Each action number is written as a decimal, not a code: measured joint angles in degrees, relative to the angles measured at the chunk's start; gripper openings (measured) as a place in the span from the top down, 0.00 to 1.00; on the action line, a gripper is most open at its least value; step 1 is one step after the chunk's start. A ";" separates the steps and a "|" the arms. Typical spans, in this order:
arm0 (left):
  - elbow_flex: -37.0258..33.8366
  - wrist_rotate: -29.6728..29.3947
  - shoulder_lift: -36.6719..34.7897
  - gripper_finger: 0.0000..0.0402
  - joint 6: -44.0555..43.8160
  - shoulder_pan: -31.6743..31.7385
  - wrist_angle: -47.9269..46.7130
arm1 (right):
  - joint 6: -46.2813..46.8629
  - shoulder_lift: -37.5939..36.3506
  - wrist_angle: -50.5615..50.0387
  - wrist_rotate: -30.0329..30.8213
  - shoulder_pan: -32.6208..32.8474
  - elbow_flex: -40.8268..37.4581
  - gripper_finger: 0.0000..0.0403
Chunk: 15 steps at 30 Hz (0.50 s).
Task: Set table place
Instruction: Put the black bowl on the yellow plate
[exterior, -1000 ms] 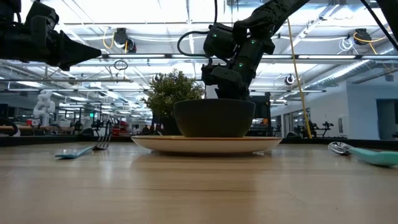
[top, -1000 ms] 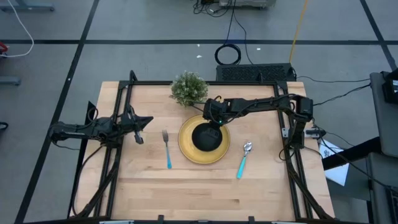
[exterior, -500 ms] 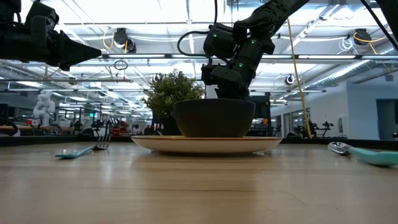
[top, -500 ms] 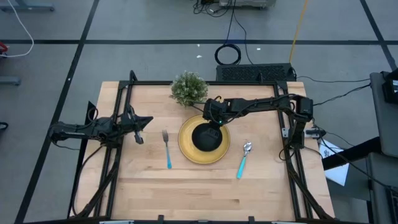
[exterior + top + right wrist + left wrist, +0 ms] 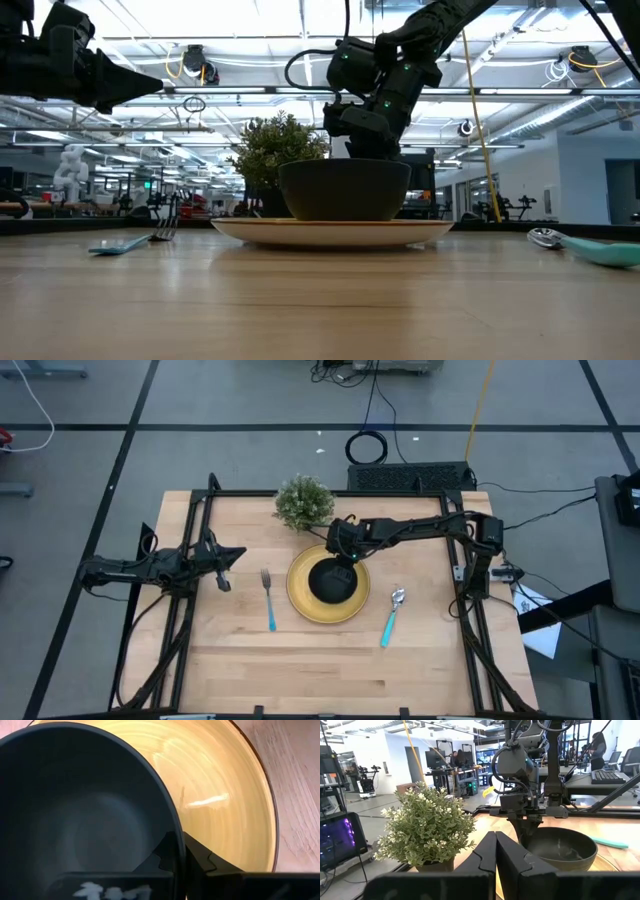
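Black bowl on yellow plate: right end effector reaches down, clamped on its rim.

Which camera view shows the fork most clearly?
The high view: the fork lies whole on the table, left of the yellow plate, tines away from the blue handle. The low view shows it only edge-on and far off. Neither wrist view shows it.

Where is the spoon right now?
In the high view, the spoon lies on the table, just right of the yellow plate.
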 joint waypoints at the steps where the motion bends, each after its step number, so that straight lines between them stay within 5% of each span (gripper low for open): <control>1: -0.01 0.00 0.00 0.98 0.00 -0.01 0.00 | 0.02 0.00 -0.02 -0.02 -0.26 0.00 1.00; 15: 0.00 0.00 0.00 0.98 0.00 -0.01 -0.28 | -0.02 0.02 0.28 0.04 -0.96 -0.04 1.00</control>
